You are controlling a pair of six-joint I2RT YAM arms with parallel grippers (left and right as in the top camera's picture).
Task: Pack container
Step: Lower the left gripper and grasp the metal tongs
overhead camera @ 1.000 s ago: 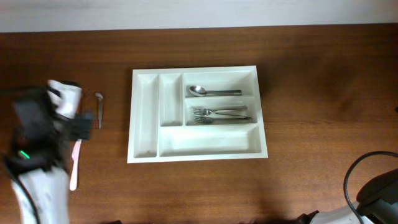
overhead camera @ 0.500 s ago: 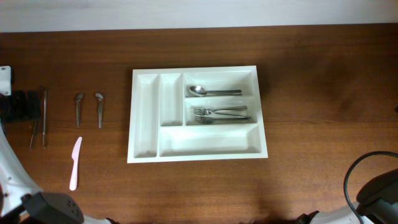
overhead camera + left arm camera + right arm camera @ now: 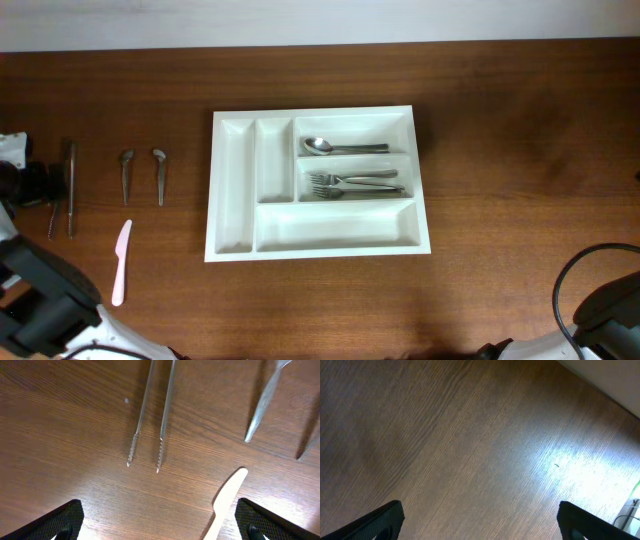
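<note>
The container [image 3: 233,185] fills the middle of the table [image 3: 500,120], and its raised walls block any low sweep across. Its two upright compartments and the long bottom one lie bare; a spoon [image 3: 345,147] takes the top one and forks [image 3: 355,185] the middle. To its left, two short metal utensils [image 3: 126,175], two serrated knives [image 3: 70,188] and a pink knife [image 3: 120,262] lie with narrow strips of wood between them. To its right the wood runs open to the right arm's base [image 3: 605,310] and cable [image 3: 565,290]

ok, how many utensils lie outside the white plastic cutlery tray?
5, all left of the tray: two serrated metal knives far left, two small metal spoons beside them, one pink plastic knife below. The left arm may hide more.
</note>
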